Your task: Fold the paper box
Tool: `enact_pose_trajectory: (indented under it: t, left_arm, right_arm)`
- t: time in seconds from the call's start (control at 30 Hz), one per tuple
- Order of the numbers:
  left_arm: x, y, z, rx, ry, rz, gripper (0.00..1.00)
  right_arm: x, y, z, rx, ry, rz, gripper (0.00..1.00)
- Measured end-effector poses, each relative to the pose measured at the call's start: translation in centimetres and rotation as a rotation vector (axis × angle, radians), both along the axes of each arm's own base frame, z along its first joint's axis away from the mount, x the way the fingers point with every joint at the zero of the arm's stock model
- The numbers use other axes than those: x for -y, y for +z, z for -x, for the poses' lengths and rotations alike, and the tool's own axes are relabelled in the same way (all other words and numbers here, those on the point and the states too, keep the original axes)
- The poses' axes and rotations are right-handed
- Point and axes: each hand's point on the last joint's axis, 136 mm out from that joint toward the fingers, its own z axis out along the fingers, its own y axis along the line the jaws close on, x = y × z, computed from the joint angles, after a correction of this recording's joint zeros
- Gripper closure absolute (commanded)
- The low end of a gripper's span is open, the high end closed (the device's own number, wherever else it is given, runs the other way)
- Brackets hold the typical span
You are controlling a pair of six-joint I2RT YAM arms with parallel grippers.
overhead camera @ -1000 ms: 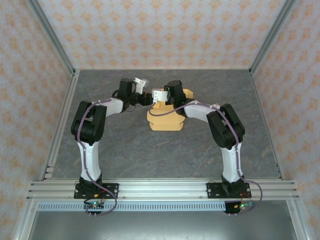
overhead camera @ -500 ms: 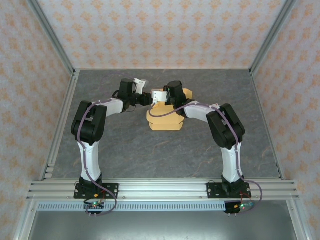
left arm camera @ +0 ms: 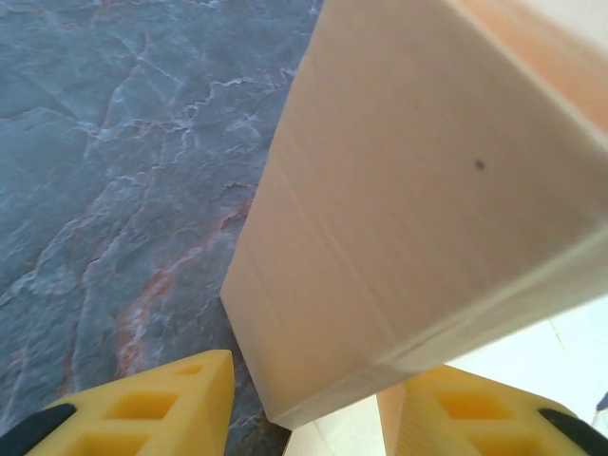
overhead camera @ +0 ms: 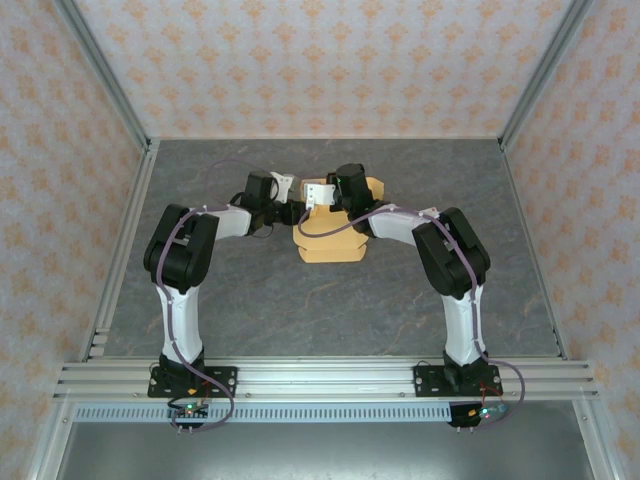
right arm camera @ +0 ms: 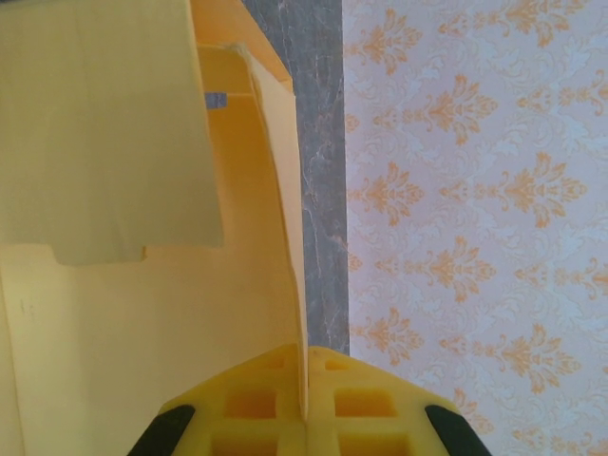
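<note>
The fingers (right arm camera: 252, 408) of your right gripper (right arm camera: 306, 407) are clenching a thin wall of the paper box (right arm camera: 133, 323), which is sitting on the table (overhead camera: 250, 300) toward its far middle, between both wrists. The fingers (left arm camera: 157, 404) of your left gripper (left arm camera: 304, 418) are straddling a corner of the box, and you cannot tell whether they are gripping it. A small dark speck (left arm camera: 479, 165) is showing on the box face above them.

I saw the black-and-white left arm (overhead camera: 180, 250) and right arm (overhead camera: 452, 252) bent inward at the elbows, with their wrists close together. The left gripper (left arm camera: 304, 408) had its yellow fingers (left arm camera: 142, 404) apart, straddling a corner of the light orange-tan paper box (left arm camera: 408, 190). The right gripper (right arm camera: 306, 404) was pinched closed on that box's thin wall.
</note>
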Motion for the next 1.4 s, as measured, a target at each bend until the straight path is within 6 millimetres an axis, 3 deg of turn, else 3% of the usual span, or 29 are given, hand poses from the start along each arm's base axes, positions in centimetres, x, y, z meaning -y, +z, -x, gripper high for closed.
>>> enact_pose_trajectory:
  t: [0.47,0.73,1.17,1.4]
  left_arm:
    - [0.2,1.7,-0.6,0.087,0.022,-0.008,0.55]
    - [0.5,3.3,-1.8,0.133,0.024,0.005,0.62]
    - [0.6,2.5,-1.7,0.100,0.037,-0.029,0.66]
    - [0.5,2.5,-1.8,0.097,0.061,-0.101,0.75]
  right_arm:
    - [0.0,-0.2,0.5,-0.007,0.008,-0.019,1.00]
    - [-0.2,-0.5,0.8,-0.028,0.016,-0.020,1.00]
    - [0.0,-0.8,0.8,-0.046,0.007,-0.009,1.00]
    - [0.0,-0.8,0.9,-0.046,0.002,-0.005,1.00]
